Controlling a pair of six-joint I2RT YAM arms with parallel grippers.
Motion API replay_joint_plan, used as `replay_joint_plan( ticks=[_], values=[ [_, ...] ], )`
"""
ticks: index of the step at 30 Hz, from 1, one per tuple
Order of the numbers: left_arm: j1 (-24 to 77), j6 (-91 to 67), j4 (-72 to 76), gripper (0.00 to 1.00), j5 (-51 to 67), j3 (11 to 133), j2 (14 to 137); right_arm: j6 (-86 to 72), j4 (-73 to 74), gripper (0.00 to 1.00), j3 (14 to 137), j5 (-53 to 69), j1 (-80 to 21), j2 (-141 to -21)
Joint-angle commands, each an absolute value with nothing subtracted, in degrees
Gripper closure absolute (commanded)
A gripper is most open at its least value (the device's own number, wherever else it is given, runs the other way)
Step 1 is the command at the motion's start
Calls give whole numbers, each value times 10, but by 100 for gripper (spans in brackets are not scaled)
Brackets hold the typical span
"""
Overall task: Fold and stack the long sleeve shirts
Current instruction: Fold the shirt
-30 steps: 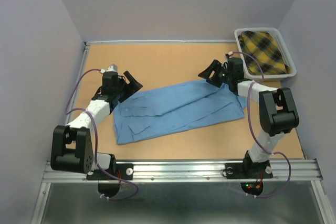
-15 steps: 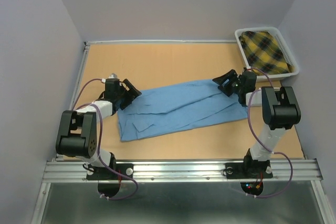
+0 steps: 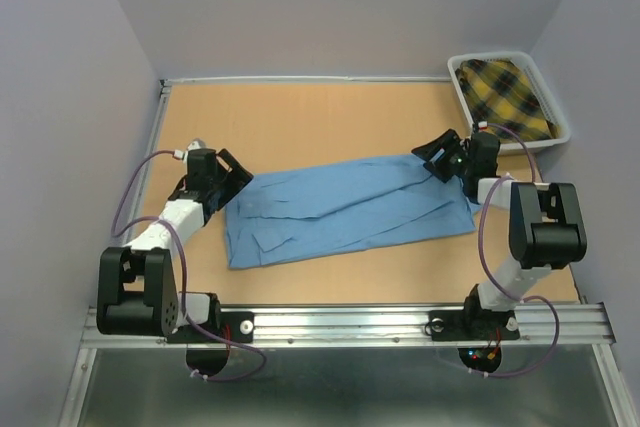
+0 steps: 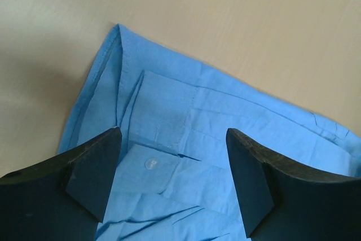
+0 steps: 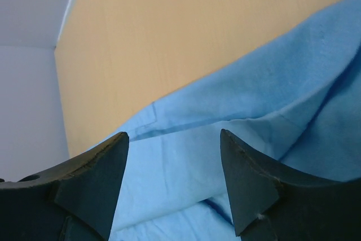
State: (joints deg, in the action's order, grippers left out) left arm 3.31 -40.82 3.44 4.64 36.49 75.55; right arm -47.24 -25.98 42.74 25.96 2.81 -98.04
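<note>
We start with the tan wooden tabletop [image 3: 330, 112], where the plain light blue long sleeve shirt [image 3: 345, 212] lies flat across the middle, partly folded into a long band. A white plastic basket [image 3: 500, 58] at the far right corner holds a yellow plaid garment [image 3: 505, 97]. Our left gripper [image 3: 232, 173] hovers at the shirt's left end and our right gripper [image 3: 441, 153] at its right end. Both sets of jaws stand released, grasping nothing. We judge the fold half done. Next, each gripper must drop and pinch an edge.
</note>
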Motion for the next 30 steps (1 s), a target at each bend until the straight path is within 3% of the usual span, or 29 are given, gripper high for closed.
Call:
replay_joint_plan(
  ticks=[1,8,14,21,30],
  values=[
    [78,-378,3,14,31,409,715,-470,-250,28,459,266,-15,-918],
    [252,-440,61,14,83,495,764,-536,-329,28,425,252,-123,-885],
    [336,-463,139,15,122,548,888,-574,-410,28,420,252,-178,-956],
    [343,-530,234,19,177,472,995,-602,-513,28,363,249,-183,-1048],
    [295,-577,239,21,150,326,939,-569,-523,28,287,210,-145,-1065]
  ],
)
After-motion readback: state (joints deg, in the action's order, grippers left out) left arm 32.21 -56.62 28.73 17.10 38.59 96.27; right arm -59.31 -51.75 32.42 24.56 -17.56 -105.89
